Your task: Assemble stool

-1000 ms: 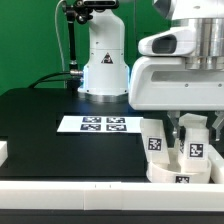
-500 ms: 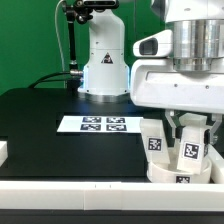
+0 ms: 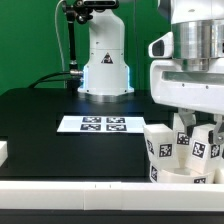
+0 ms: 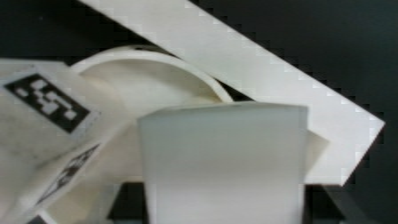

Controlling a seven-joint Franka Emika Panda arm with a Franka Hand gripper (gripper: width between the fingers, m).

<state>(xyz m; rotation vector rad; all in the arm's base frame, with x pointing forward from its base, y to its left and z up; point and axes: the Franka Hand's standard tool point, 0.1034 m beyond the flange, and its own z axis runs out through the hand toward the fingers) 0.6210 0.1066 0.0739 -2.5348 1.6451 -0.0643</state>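
White rounded arm (image 3: 103, 62), silver joints

Even, bright light fills your exterior view, white plastic nearly blown out against the black worktop (image 3: 40, 110); your wrist view is soft, perhaps too close to focus.

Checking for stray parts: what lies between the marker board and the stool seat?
In the exterior view, only bare black table lies between the marker board and the stool seat.
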